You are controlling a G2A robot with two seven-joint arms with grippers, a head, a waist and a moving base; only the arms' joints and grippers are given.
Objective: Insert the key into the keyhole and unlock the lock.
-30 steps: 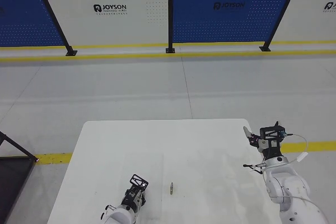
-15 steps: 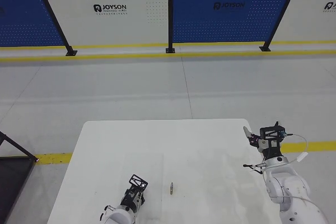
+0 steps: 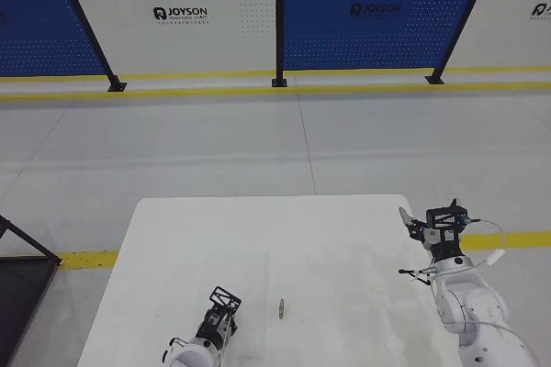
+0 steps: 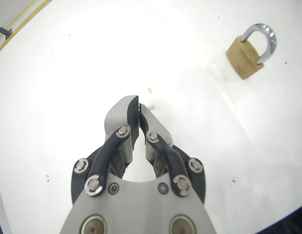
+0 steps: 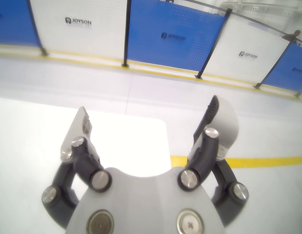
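A small brass padlock (image 3: 281, 308) with a silver shackle stands upright on the white table (image 3: 257, 239) near its front edge; the left wrist view shows the padlock (image 4: 245, 55) ahead of the fingers and off to one side. My left gripper (image 3: 225, 299) hovers low over the table a short way left of the lock. Its fingers (image 4: 138, 104) are shut, pads pressed together, and no key shows between them. My right gripper (image 3: 430, 226) sits at the table's right edge, far from the lock, and stands open (image 5: 148, 110) with nothing in it.
The table's far right corner (image 5: 163, 122) lies just under the right gripper. A black frame (image 3: 9, 239) stands on the floor to the left of the table. Blue and white barrier panels (image 3: 275, 37) line the room behind.
My left gripper has risen very slightly. The padlock and the right arm have not moved.
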